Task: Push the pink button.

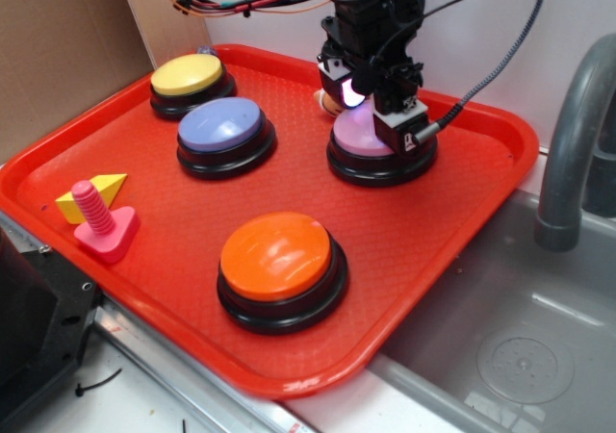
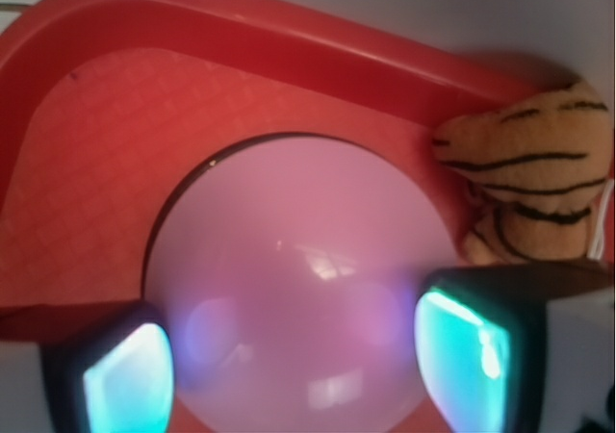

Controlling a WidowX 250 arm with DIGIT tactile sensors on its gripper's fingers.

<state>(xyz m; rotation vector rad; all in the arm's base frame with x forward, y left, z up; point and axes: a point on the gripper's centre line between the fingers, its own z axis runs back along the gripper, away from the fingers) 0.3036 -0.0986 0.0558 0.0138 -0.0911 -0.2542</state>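
**Op:** Claw (image 1: 371,101) status — where have you got it?

**Spotter:** Your claw sits straight over the pink button (image 1: 358,137), low on the dome. In the wrist view both fingertips (image 2: 125,375) show with a wide gap between them, so the jaws stand apart, clamped on nothing. The button fills the space under and ahead of the claw, at the back of the tray (image 1: 462,202).

**Op:** Is it touching?

**Spotter:** From the outside view the tips look to be on the dome or just above it; you can't tell contact for sure. I also can't tell whether the dome is pressed down.

**Op:** So what's done and what's left?

**Spotter:** I'd say your approach and lining up are done: you're on the right button, not the lavender one (image 1: 226,125) off to the claw's side, nor the orange (image 1: 277,256) or yellow (image 1: 189,73). What's left, by my reading, is the press itself, then a lift clear.

**Op:** Anything near?

**Spotter:** A striped plush (image 2: 529,178) lies just beyond the claw, touching the button's far edge. It shouldn't hinder a straight push.
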